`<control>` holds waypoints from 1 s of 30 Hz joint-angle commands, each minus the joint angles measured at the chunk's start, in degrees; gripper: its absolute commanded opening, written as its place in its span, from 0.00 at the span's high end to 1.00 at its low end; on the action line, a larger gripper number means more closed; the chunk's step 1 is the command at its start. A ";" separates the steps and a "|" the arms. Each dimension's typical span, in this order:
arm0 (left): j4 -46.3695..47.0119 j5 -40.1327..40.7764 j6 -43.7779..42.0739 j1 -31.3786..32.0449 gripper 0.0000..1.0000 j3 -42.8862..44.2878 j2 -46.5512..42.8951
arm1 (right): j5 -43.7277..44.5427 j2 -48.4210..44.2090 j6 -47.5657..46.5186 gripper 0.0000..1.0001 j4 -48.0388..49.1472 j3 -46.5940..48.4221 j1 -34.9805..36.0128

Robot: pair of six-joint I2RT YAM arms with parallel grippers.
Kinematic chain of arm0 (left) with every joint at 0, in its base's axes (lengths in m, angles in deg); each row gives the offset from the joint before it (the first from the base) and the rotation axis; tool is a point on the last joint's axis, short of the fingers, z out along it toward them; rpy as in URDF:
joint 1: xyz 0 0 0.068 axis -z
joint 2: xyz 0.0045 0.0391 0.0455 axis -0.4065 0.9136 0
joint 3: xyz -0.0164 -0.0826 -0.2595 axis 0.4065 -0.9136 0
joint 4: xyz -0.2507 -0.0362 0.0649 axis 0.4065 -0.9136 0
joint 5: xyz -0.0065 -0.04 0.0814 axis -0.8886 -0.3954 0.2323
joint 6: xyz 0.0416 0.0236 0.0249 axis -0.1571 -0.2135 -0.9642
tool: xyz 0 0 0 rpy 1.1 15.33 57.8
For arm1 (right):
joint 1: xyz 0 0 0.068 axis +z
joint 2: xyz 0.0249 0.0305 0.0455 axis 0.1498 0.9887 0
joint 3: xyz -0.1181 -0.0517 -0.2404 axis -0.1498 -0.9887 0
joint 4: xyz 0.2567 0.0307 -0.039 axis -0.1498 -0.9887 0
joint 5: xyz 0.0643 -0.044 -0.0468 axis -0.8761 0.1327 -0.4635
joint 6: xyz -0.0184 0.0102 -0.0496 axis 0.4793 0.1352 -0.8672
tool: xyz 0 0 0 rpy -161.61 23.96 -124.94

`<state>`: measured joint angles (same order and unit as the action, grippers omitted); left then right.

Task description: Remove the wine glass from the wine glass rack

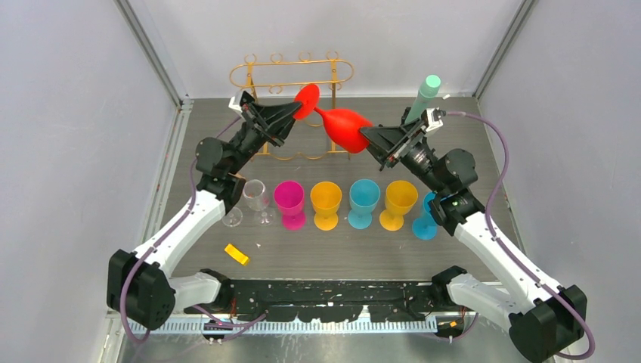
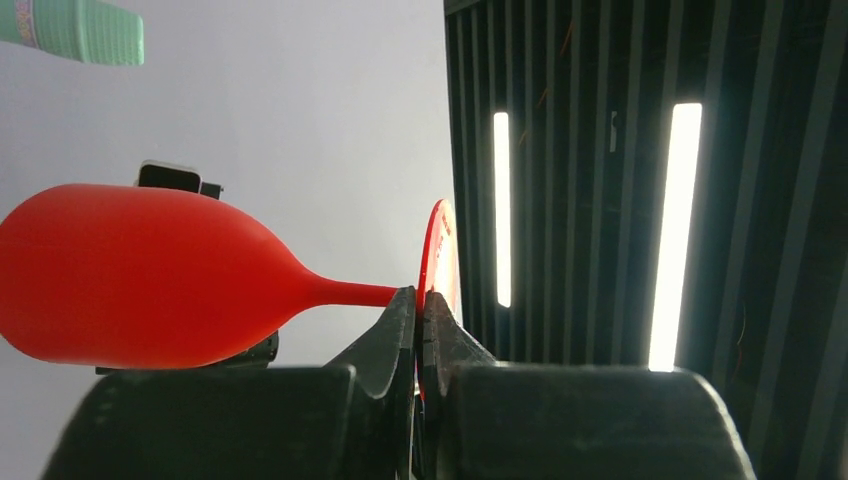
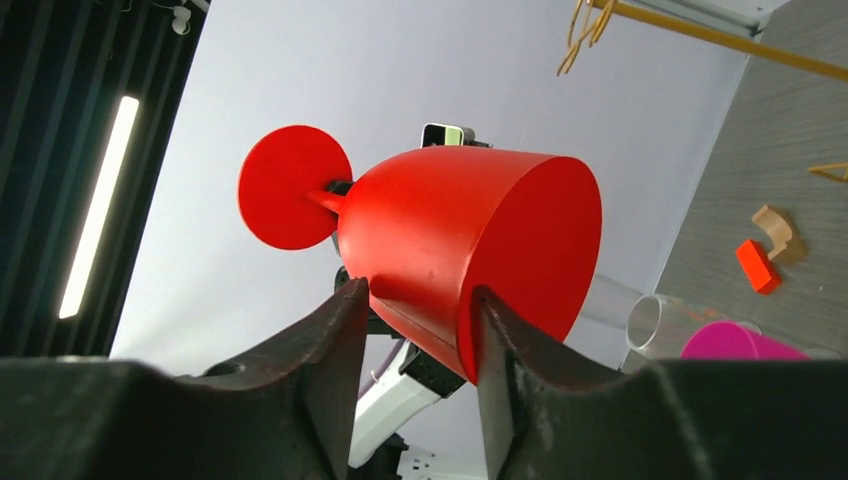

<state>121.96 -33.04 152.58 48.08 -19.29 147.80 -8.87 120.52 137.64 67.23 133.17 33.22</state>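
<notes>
- Hanging level in mid-air just in front of the wine glass rack point(image 1: 333, 74), off its rail: the red wine glass point(image 1: 344, 128), foot pointing toward the left arm and bowl toward the right arm.
- Pinching the thin foot disc edge-on with the left gripper point(image 1: 299, 105), fingers point(image 2: 400, 330) all but closed together on it.
- Straddling just the bowl's wall at its rim with the right gripper point(image 1: 368, 138), fingers point(image 3: 340, 340) set wide and still closing, not yet pressing on both sides.
- Risking the smooth, tapering bowl squirting out of the right fingers if the squeeze is light or off-centre.
- Risking a bent or snapped stem if both arms are pulling along different lines while both are gripping.
- Risking a drop onto the row of coloured goblets point(image 1: 326, 204) beneath if the left pinch is letting go before the right hold is sure.
- Risking a knock against the rack or the green cylinder point(image 1: 423, 97) just behind the right gripper when swinging the glass away.
</notes>
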 commanded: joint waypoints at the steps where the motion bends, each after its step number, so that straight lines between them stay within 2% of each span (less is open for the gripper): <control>1: 4.13 0.58 3.76 -0.10 1.00 -1.22 -1.00 | -0.03 -1.22 0.55 0.58 9.12 1.92 0.57; 3: 4.17 0.71 3.49 -0.10 1.00 -1.65 -1.42 | 0.17 -1.67 0.57 0.71 10.83 1.47 0.73; 4: 4.21 0.37 3.30 -0.10 1.00 -1.60 -1.48 | 0.26 -1.79 0.53 0.83 11.26 1.16 0.72; 6: 4.69 -0.29 3.00 -0.10 0.89 -1.37 -1.35 | 0.45 -2.09 0.24 0.97 11.52 1.25 0.71; 10: 4.94 -0.54 0.62 -0.06 0.55 -0.65 -1.73 | 0.69 -2.58 -1.01 1.00 9.97 1.75 0.74; 12: 4.60 -0.43 -1.02 -0.09 0.41 -0.39 -2.20 | 1.12 -3.34 -2.80 1.00 7.58 2.18 0.72; 14: 4.58 0.08 -3.51 -0.10 0.27 -0.51 -2.81 | 1.81 -5.13 -5.66 1.00 3.23 3.23 0.71; 16: 4.29 0.35 -6.15 -0.10 0.18 -0.80 -3.44 | 3.26 -6.87 -10.10 1.00 -3.78 5.23 0.71; 17: 4.12 0.36 -7.41 -0.10 0.14 -0.99 -3.82 | 3.87 -7.34 -13.92 1.00 -10.39 7.11 0.71; 20: 2.70 -0.46 -11.84 -0.10 0.03 -1.59 -4.82 | 7.83 -8.35 -22.25 1.00 -25.59 12.34 0.71; 21: 1.59 -1.15 -13.50 -0.10 0.01 -1.66 -5.12 | 8.87 -8.21 -26.40 1.00 -33.73 15.24 0.71; 24: -2.55 -4.04 -19.13 -0.10 0.00 -1.69 -6.11 | 15.12 -5.84 -34.25 1.00 -51.87 20.75 0.71; 26: -7.06 -6.56 -23.13 -0.10 0.00 -1.51 -6.80 | 19.22 -4.38 -38.71 1.00 -59.01 23.41 0.71; 30: -15.34 -8.71 -30.96 -0.10 0.00 -1.13 -7.87 | 26.75 -2.80 -45.23 1.00 -66.90 26.05 0.72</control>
<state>114.73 -37.54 132.54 48.17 -21.41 141.77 7.59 115.25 104.00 17.90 156.53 34.11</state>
